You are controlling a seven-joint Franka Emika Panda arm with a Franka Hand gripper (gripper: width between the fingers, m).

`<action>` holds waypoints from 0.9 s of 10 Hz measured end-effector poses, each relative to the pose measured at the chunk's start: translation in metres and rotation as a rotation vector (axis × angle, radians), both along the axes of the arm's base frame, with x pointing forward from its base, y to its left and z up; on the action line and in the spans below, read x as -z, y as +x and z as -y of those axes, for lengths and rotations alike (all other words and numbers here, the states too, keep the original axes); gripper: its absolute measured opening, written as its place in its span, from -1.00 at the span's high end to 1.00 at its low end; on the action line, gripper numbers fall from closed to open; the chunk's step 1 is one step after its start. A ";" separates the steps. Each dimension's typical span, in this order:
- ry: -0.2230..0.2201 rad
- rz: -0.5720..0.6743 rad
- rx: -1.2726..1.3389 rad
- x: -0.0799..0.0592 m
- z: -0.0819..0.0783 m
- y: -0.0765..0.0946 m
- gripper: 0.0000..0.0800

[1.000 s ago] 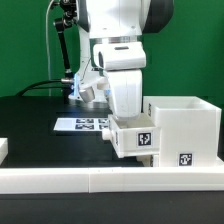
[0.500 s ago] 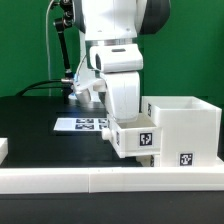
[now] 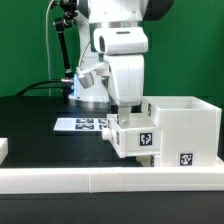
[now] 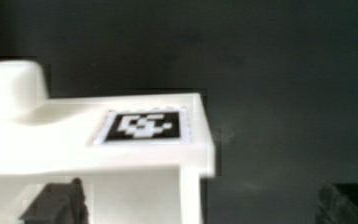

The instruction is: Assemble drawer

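The white drawer box point(image 3: 183, 130) stands at the exterior view's right, open on top, with a tag on its front. A smaller white drawer part point(image 3: 133, 138) with a black tag sits against its left side. It also shows in the wrist view point(image 4: 87, 135), with a tag on its upright front. My gripper point(image 3: 126, 108) hangs just above this smaller part. In the wrist view my gripper point(image 4: 202, 205) is open, its dark fingertips point(image 4: 51, 203) wide apart. One fingertip is over the white part and the other over the dark table. Nothing is held.
The marker board point(image 3: 80, 124) lies on the black table point(image 3: 30, 125) behind the parts. A long white rail point(image 3: 90, 181) runs along the front edge. A white block point(image 3: 3, 148) sits at the exterior view's far left. The arm's base point(image 3: 88, 88) stands behind.
The arm has risen slightly above the smaller drawer part. The drawer parts have not moved.
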State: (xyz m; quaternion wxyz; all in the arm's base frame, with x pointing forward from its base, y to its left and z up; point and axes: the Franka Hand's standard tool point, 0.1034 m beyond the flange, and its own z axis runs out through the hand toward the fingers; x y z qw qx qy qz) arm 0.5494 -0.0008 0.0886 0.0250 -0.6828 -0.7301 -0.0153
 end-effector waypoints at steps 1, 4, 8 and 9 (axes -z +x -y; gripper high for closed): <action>-0.013 -0.010 0.002 -0.015 0.006 0.004 -0.62; -0.025 -0.010 -0.027 -0.030 0.049 0.009 -0.62; -0.020 -0.009 -0.032 -0.013 0.077 -0.002 -0.62; -0.017 -0.014 -0.037 -0.009 0.078 -0.003 -0.62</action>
